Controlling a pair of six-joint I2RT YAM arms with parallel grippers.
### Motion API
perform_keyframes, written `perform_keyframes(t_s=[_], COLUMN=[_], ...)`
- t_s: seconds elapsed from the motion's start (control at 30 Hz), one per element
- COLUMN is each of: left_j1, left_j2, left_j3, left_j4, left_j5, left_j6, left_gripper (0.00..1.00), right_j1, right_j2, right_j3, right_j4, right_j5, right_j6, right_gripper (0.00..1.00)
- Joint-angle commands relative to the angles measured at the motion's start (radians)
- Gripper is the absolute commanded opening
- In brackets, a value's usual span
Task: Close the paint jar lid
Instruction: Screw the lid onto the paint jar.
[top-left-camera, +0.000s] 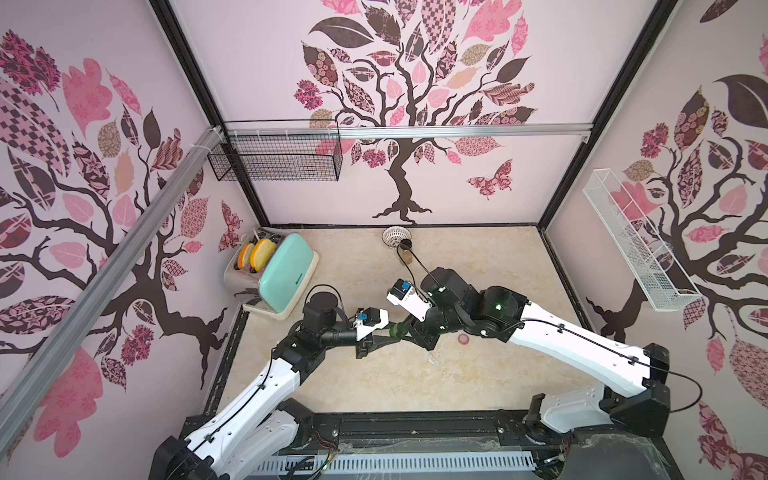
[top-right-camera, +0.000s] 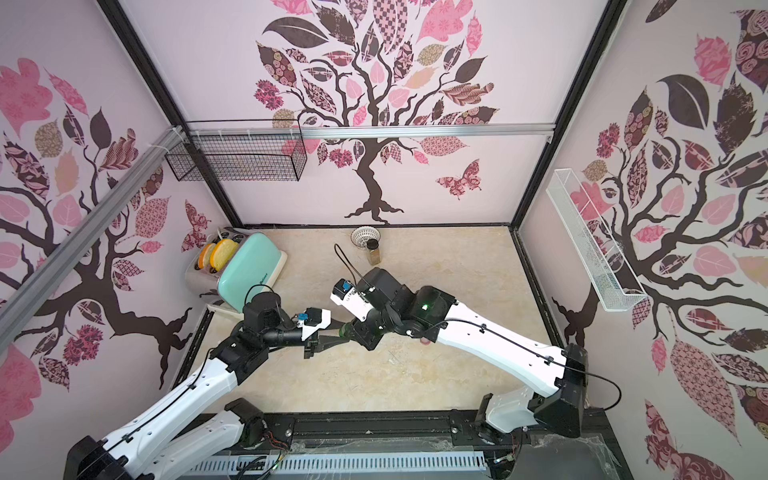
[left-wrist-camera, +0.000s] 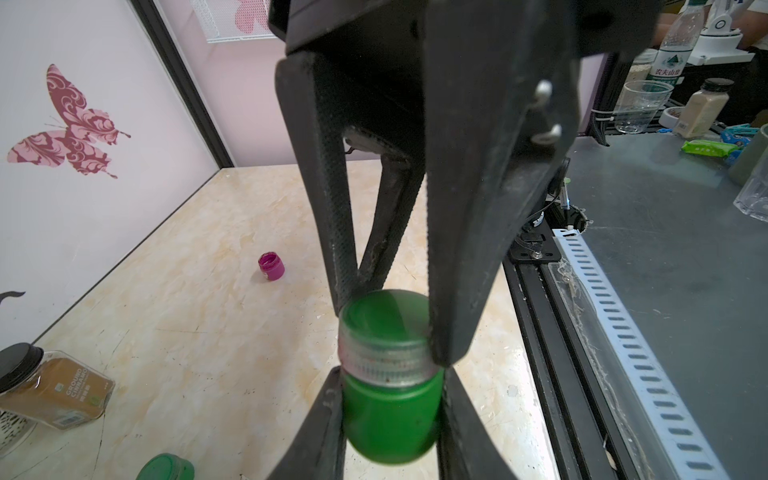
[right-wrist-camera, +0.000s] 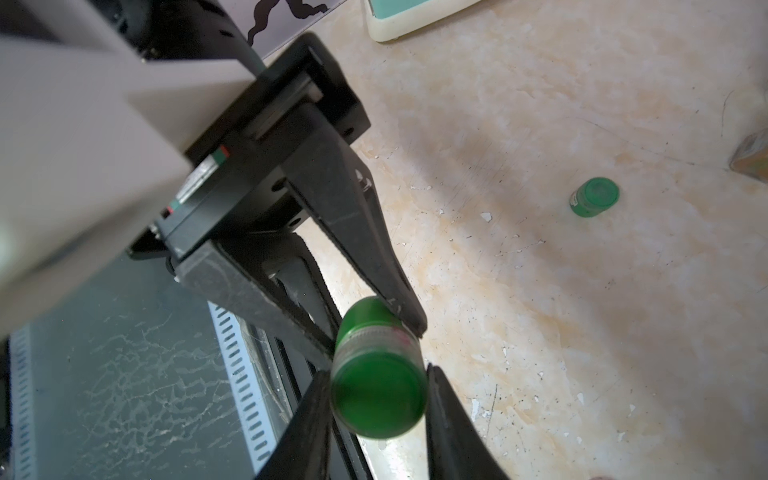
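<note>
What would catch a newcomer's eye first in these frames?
Mid-air above the table, the left gripper clamps the green paint jar by its body while the right gripper is shut on its lid. Next come the mint toaster in the far left corner and a small magenta jar standing on the table.

Mint-green toaster (top-left-camera: 286, 272) holding 2 bread slices (top-left-camera: 257, 253), back left; cinnamon jar (top-right-camera: 372, 253) just beside a white strainer (top-right-camera: 362, 235).
</note>
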Motion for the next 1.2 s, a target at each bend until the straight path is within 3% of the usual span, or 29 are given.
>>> perform_keyframes(t_s=[0.0,0.1,0.3,0.53,0.63,0.83,0.93,1.07,1.17], left_j1=[-0.006,-0.006,-0.007,-0.006,-0.007,-0.006,-0.006,-0.007,-0.006], left_j2=[-0.024,-0.041,-0.046,-0.060,-0.056,-0.057,-0.058,-0.052,-0.046], left_j3=[0.017,0.009,0.004,-0.002,0.001,-0.001,-0.001,-0.001,0.005], left_j4=[0.030,0.043,0.047,0.052,0.050,0.049,0.046,0.052,0.044], left_j5=[-0.016,-0.041,-0.051,-0.065,-0.063,-0.063,-0.062,-0.050,-0.034], left_j6=[0.011,0.010,0.008,0.010,0.012,0.013,0.011,0.010,0.015], left_gripper=[0.17,0.17,0.18,0.18,0.17,0.18,0.18,0.18,0.18], right_j1=[0.004,0.005,0.004,0.006,0.006,0.006,0.000,-0.030,-0.072], right_j2=[0.032,0.033,0.031,0.077,0.078,0.030,-0.012,-0.083,-0.143], right_j3=[0.029,-0.011,-0.094,-0.060,-0.050,-0.048,-0.043,-0.044,-0.067], right_j4=[0.026,0.071,0.196,0.157,0.149,0.146,0.142,0.132,0.149], right_j5=[0.065,0.090,0.016,0.033,0.046,0.107,0.112,0.089,0.058], right_j6=[0.207,0.402,0.704,0.810,0.778,0.641,0.491,0.266,0.108], right_gripper=[0.13,0.13,0.13,0.13,0.16,0.37,0.47,0.68,0.73])
